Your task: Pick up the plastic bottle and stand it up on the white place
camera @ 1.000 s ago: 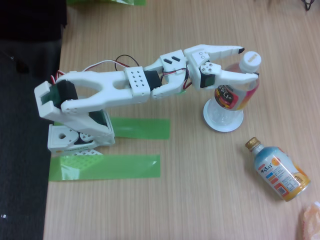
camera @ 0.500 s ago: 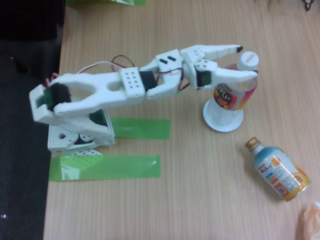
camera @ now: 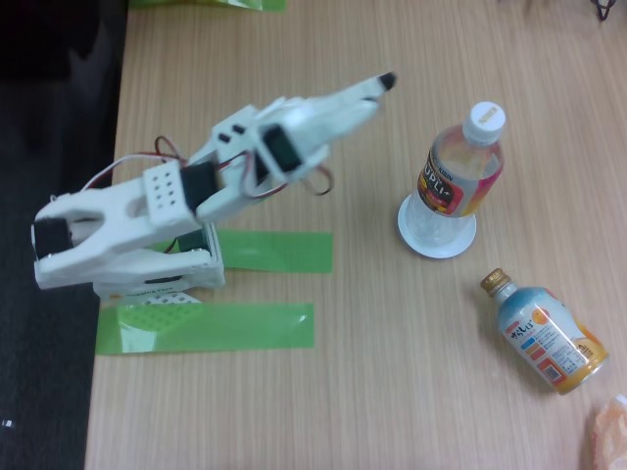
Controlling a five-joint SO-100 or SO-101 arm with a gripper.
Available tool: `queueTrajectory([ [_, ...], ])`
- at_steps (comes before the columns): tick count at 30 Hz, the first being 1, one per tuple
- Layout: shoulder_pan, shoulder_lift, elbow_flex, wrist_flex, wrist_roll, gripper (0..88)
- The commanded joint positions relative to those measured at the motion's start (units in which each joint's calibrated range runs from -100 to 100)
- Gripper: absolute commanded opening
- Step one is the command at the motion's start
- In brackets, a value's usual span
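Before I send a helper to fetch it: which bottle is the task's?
On the wooden table, find the small round white plate right of the white arm. The clear ribbed plastic bottle stands upright on it, white-capped, unlike the opaque gold-capped bottle lying nearby.

the white arm is folded back over its base, elbow low at the left of the fixed view. the gripper points up and right from that base, fingers part open, holding nothing.

Clear plastic bottle, white cap, red-black label, upright on round white place.
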Motion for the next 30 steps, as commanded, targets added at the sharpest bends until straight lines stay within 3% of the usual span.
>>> queueTrajectory([
  [1, 2.00, -7.78, 2.58, 0.07, 6.63, 34.0],
  [5, 4.00, -12.98, 5.66, 0.07, 12.92, 34.0],
  [14, 7.93, -18.61, 8.46, 0.07, 19.27, 34.0],
  [23, 11.93, -22.56, 8.46, -0.79, 22.63, 34.0],
  [30, 17.48, -22.56, 9.10, -0.79, 22.63, 33.9],
])
